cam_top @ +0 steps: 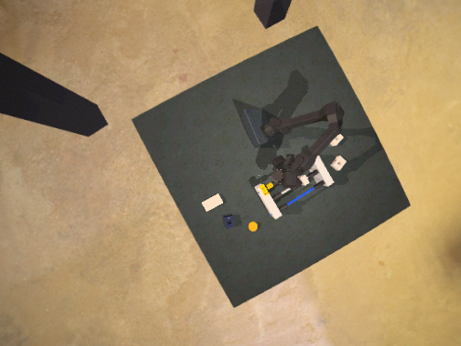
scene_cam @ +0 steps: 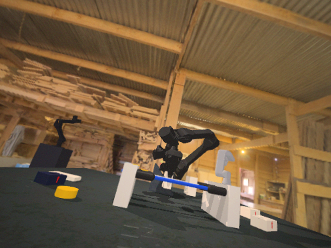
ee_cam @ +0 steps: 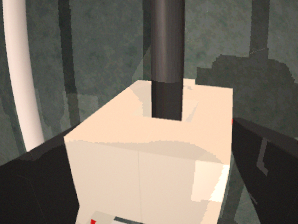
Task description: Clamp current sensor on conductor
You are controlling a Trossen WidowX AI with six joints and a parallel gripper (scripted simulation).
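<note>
Claw (cam_top: 287,182) (scene_cam: 169,173) (ee_cam: 161,129) is gripping the cream sensor (scene_cam: 165,183) (ee_cam: 150,160) betw. its fingers, above the worktop (cam_top: 209,135) (scene_cam: 90,217). Dark conductor (ee_cam: 168,60) runs into sensor's top opening; can't tell if latched. LOAD mark n/legible, arrow dir. unclear. Blue conductor (cam_top: 300,196) (scene_cam: 180,182) spans betw. white end supports (cam_top: 268,201) (scene_cam: 125,185).

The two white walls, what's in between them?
A bar with a blue middle stretches across, plus dark rods and white pieces. The top view shows it.
</note>
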